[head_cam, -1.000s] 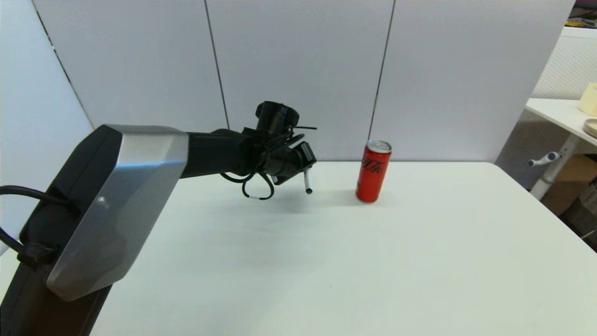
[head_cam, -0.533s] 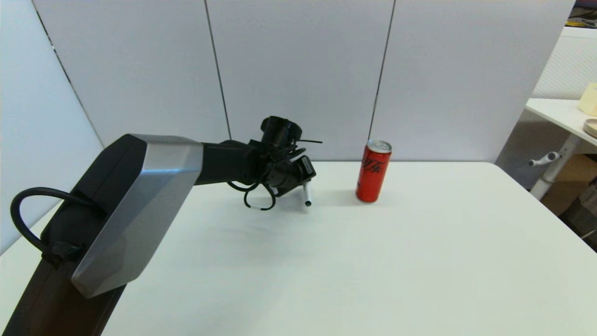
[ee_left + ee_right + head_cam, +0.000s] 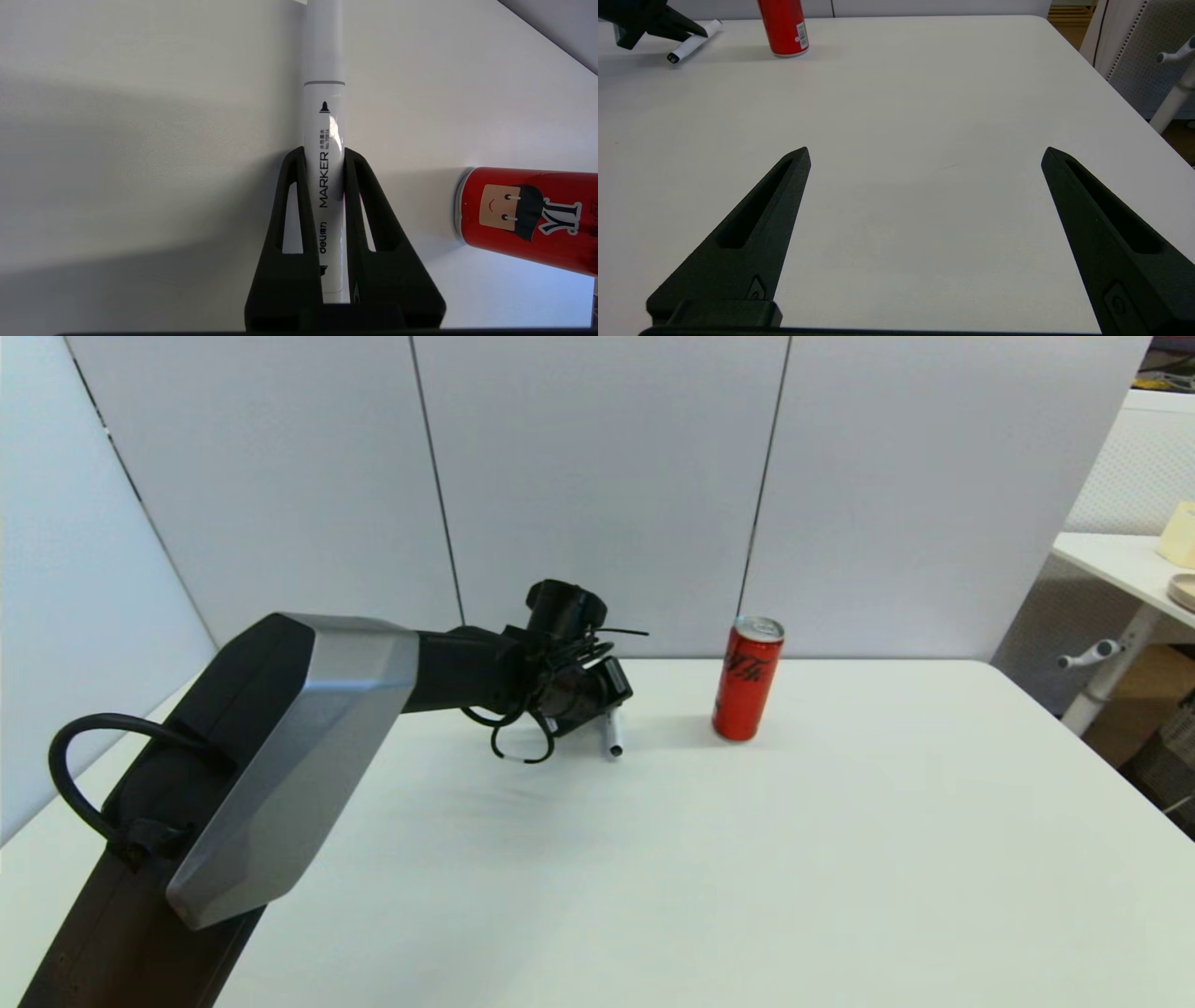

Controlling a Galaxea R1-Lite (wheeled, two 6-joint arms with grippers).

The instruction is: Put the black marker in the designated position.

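The black marker (image 3: pixel 613 735), a slim white barrel with a small black tip, hangs slanted from my left gripper (image 3: pixel 608 713) at the far middle of the table. The left wrist view shows the marker (image 3: pixel 323 135) with "MARKER" printed on it, clamped between the two fingers of my left gripper (image 3: pixel 323 154), which is shut on it. Its lower tip is at or just above the bare white tabletop (image 3: pixel 597 784), left of the red can. From the right wrist view the marker (image 3: pixel 693 44) and left gripper (image 3: pixel 679 29) show far off. My right gripper (image 3: pixel 927 149) stands open over the near table, holding nothing.
A red drink can (image 3: pixel 747 679) stands upright to the right of the marker, also in the wrist views as can (image 3: pixel 528 217) and can (image 3: pixel 783 25). Grey panels close off the back. A second table (image 3: pixel 1120 565) stands beyond the right edge.
My left arm has come down and brought the marker lower, its tip now close to the tabletop. The can has not moved.
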